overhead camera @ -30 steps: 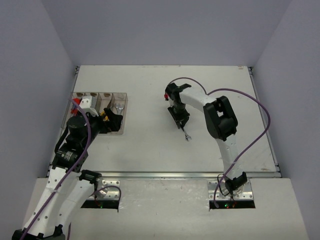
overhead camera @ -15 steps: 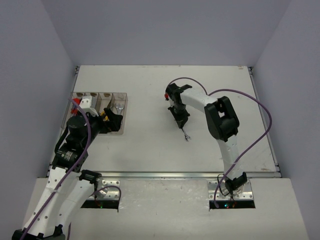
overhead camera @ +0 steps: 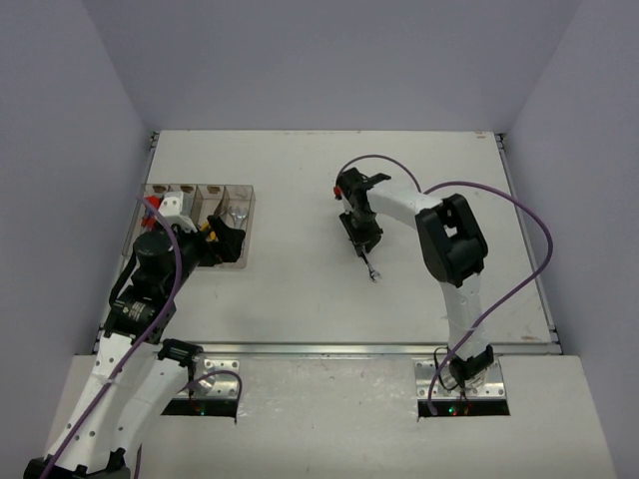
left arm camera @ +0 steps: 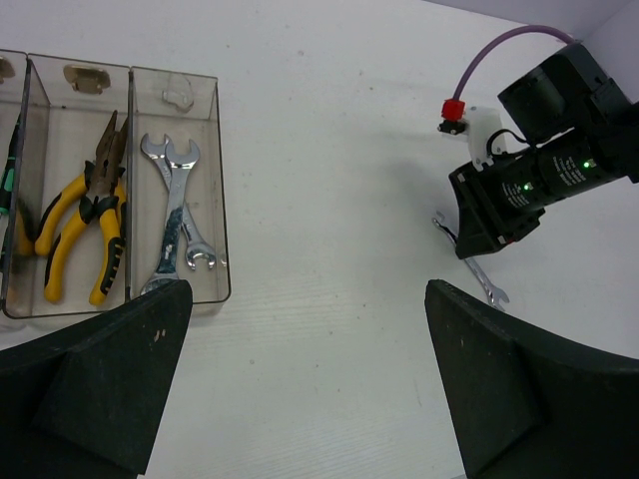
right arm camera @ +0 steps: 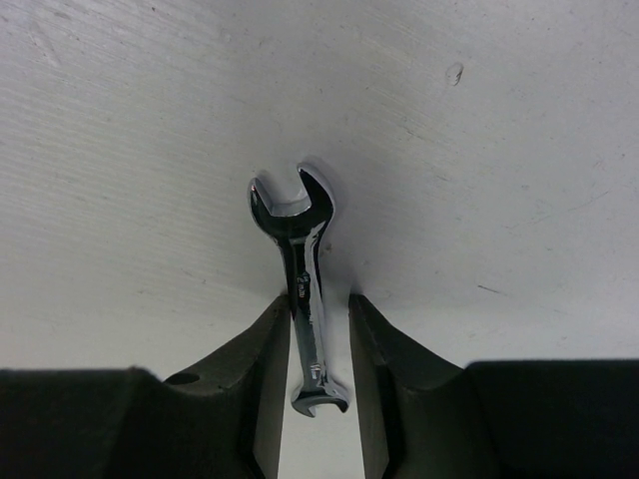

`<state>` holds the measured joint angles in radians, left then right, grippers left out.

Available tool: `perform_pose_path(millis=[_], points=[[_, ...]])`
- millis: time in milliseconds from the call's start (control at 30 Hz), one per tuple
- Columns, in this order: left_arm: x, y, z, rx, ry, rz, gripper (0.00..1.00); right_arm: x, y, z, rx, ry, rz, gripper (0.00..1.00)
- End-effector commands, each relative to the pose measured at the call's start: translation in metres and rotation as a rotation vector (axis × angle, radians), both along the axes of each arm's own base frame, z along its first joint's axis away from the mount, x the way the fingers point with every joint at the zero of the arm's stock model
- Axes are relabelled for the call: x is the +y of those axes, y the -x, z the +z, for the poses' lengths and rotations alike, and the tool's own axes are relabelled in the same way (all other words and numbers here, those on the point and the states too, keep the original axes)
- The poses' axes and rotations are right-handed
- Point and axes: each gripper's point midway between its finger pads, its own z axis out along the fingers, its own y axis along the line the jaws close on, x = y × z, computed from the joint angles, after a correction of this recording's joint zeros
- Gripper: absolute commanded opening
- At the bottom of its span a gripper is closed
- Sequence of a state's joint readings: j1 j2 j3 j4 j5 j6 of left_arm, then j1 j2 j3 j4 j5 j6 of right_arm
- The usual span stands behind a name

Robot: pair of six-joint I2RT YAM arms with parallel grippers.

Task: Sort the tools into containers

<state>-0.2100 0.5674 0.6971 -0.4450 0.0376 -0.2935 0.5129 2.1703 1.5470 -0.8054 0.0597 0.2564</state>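
Note:
A small silver wrench (right arm camera: 303, 289) lies flat on the white table between my right gripper's (right arm camera: 318, 339) fingers. The left finger touches its shaft and a narrow gap shows at the right finger. In the top view this wrench (overhead camera: 371, 267) pokes out below the right gripper (overhead camera: 361, 244). My left gripper (left arm camera: 310, 379) is wide open and empty above the right part of the clear bins (left arm camera: 215, 150). The bins hold yellow-handled pliers (left arm camera: 85, 235) and two silver wrenches (left arm camera: 180, 225). A green-and-black screwdriver (left arm camera: 8, 190) shows at the left edge.
The row of bins (overhead camera: 240, 261) stands at the table's left side, partly under my left arm, with a red-handled tool (overhead camera: 150, 205) in its leftmost bin. The right arm's purple cable (overhead camera: 519, 215) loops over the right half of the table.
The right arm's wrist and elbow shifted slightly to the right. The gripper stays low over the wrench. The left arm has not moved.

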Motion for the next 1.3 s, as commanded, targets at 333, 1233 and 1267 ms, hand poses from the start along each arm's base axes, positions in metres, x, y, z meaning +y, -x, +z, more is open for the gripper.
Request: perform_pose_path(millis=[333,1233,1267], points=[[-0.003,-0.005,0.01,-0.043,0.01,-0.01,1.0,-0.014,0.024,-0.041,0.081,0.045,-0.004,0.25],[-0.117,-0.023,-0.005,0.005,0.529,-0.251,1.0,0.04,0.041,0.082,-0.292,-0.425,0.026,0.0],[-0.128,-0.027,-0.01,0.029,0.536,-0.259,1.0,0.042,0.043,0.087,-0.306,-0.445,0.036,0.0]])
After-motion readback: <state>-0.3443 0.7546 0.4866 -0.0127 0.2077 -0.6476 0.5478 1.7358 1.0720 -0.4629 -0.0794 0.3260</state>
